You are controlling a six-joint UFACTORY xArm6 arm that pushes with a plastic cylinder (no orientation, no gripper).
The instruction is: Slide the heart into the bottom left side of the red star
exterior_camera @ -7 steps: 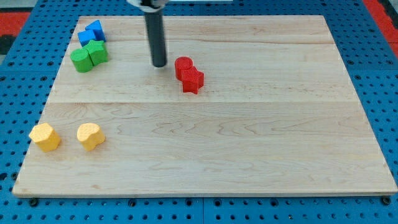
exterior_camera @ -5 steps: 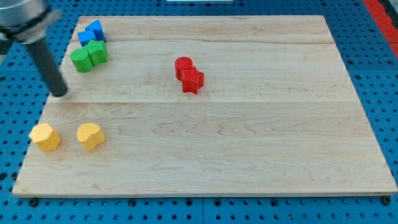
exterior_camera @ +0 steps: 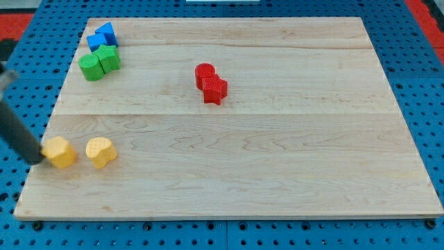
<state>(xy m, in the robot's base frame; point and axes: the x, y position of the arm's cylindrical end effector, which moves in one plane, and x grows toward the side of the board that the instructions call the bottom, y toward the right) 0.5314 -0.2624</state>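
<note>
The yellow heart (exterior_camera: 101, 152) lies near the board's lower left. Just to its left is a yellow hexagon-like block (exterior_camera: 60, 153). My tip (exterior_camera: 35, 160) is at the board's left edge, touching the left side of that yellow block. The red star (exterior_camera: 215, 90) sits near the upper middle of the board, with a red cylinder (exterior_camera: 205, 73) touching its upper left. The heart is far to the lower left of the star.
Two blue blocks (exterior_camera: 103, 35) and two green blocks (exterior_camera: 98, 63) cluster at the upper left corner of the wooden board (exterior_camera: 277, 153). A blue pegboard surrounds the board.
My rod swept from the upper middle, next to the red blocks, to the far left and down. The yellow hexagon-like block has shifted right, closer to the heart.
</note>
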